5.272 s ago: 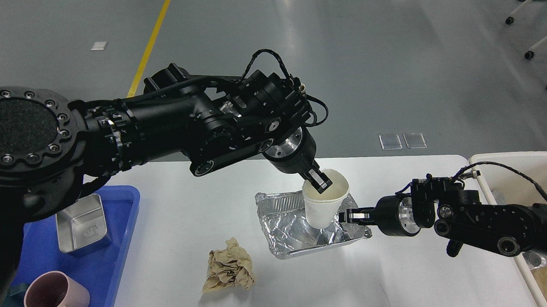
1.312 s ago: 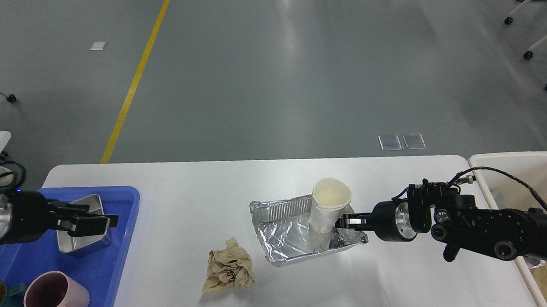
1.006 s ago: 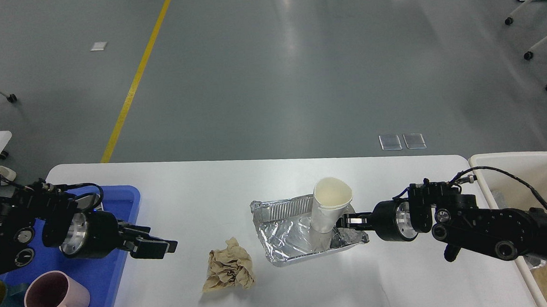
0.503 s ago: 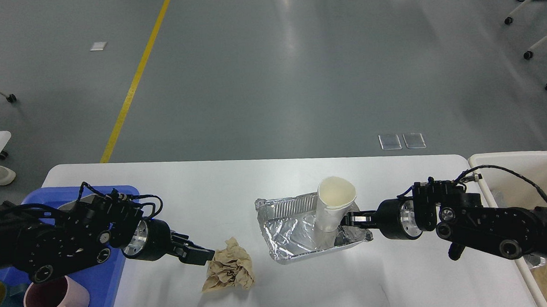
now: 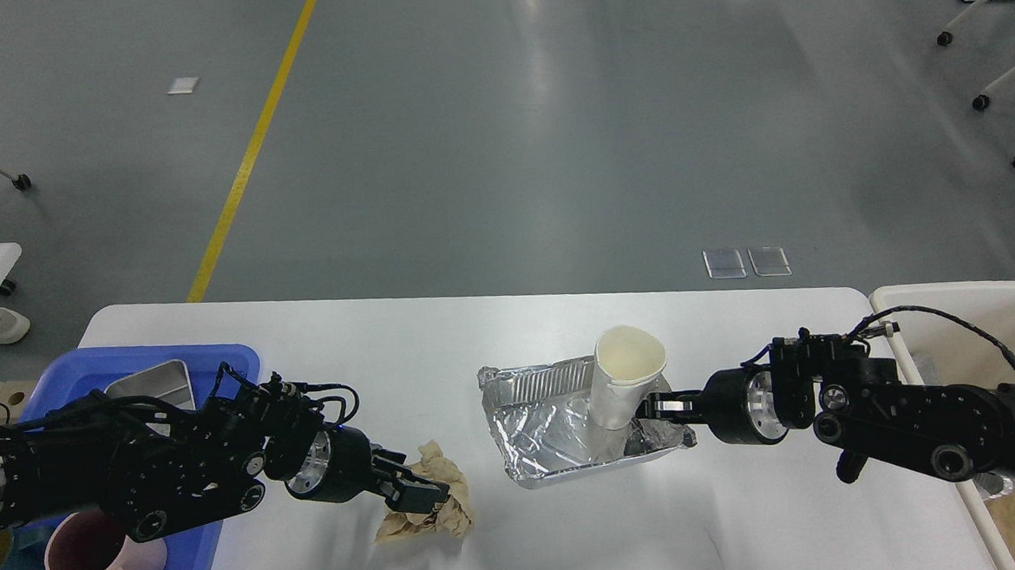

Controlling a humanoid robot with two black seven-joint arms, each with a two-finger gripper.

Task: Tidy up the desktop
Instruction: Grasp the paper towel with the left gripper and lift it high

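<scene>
While the right gripper [image 5: 663, 406] is being kept closed on the right edge of the foil tray [image 5: 567, 434], the left gripper [image 5: 414, 491] is being brought further right than half a second ago and is now being laid over the crumpled brown paper [image 5: 439, 507]. Its fingers are being held a little apart around the paper's left side; whether the paper is being touched cannot be told. A paper cup [image 5: 621, 383] is being carried upright in the tray, just left of the right gripper. The paper is being borne by the desktop [image 5: 745, 516], and the tray is being held above it by the right gripper and has been shifted slightly rightward.
</scene>
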